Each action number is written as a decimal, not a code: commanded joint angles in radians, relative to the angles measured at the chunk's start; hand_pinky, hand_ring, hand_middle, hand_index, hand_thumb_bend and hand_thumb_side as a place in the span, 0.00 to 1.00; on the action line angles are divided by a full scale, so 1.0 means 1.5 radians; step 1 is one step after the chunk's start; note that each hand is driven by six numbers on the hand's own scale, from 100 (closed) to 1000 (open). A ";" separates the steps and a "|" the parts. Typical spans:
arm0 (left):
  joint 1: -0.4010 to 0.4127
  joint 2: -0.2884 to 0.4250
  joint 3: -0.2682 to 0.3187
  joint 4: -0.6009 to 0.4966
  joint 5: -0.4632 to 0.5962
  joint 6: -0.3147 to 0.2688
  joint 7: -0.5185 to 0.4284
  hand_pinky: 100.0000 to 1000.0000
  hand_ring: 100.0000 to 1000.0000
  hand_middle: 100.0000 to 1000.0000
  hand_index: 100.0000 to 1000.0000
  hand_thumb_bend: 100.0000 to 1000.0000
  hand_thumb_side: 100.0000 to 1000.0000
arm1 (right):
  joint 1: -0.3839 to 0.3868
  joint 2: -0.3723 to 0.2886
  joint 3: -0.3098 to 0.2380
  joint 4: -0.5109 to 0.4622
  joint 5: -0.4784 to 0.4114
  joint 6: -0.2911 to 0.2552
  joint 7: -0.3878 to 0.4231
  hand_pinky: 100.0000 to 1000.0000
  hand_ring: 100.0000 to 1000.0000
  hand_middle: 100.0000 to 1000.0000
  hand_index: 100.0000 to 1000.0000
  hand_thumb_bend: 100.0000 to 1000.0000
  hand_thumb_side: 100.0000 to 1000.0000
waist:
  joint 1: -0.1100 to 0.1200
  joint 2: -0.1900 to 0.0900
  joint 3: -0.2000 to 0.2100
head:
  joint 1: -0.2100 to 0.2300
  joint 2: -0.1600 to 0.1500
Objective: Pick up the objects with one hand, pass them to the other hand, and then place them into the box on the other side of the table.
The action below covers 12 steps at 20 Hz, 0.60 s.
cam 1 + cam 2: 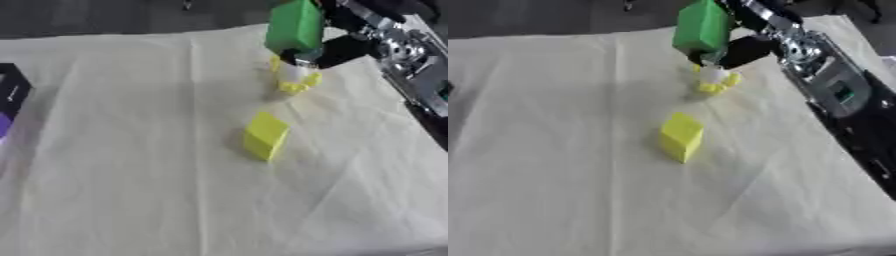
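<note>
A green block (296, 25) is held up above the far side of the table, with my right hand (343, 48) shut on it from the right. Just below it a small yellow and white object (296, 78) sits on the cloth; I cannot tell whether the hand touches it. A yellow block (264, 135) stands alone near the middle of the cloth, closer to me than the hand. A black box (14, 90) shows at the left edge with something purple (3, 123) in it. My left hand is out of sight.
A cream cloth (131, 190) with creases covers the whole table. My right arm (826, 82), silver and black, runs along the right edge of the table. The floor beyond the far edge is dark.
</note>
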 commanded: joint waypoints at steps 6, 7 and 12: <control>-0.111 -0.011 -0.101 0.025 -0.120 0.031 -0.189 0.78 0.80 0.82 0.86 0.24 0.42 | -0.043 0.037 0.049 0.008 0.030 -0.006 0.000 0.75 0.54 0.24 0.52 0.00 0.00 | 0.008 -0.027 0.015 | -0.025 0.004; -0.123 -0.020 -0.114 0.029 -0.134 0.030 -0.211 0.79 0.80 0.82 0.86 0.26 0.41 | -0.047 0.042 0.054 0.008 0.031 -0.006 0.002 0.74 0.54 0.24 0.52 0.00 0.00 | 0.008 -0.027 0.017 | -0.028 0.004; -0.164 -0.066 -0.173 0.049 -0.188 0.025 -0.296 0.80 0.81 0.83 0.87 0.31 0.44 | -0.066 0.060 0.074 0.005 0.028 0.000 0.007 0.74 0.54 0.24 0.53 0.00 0.00 | 0.009 -0.027 0.019 | -0.037 0.004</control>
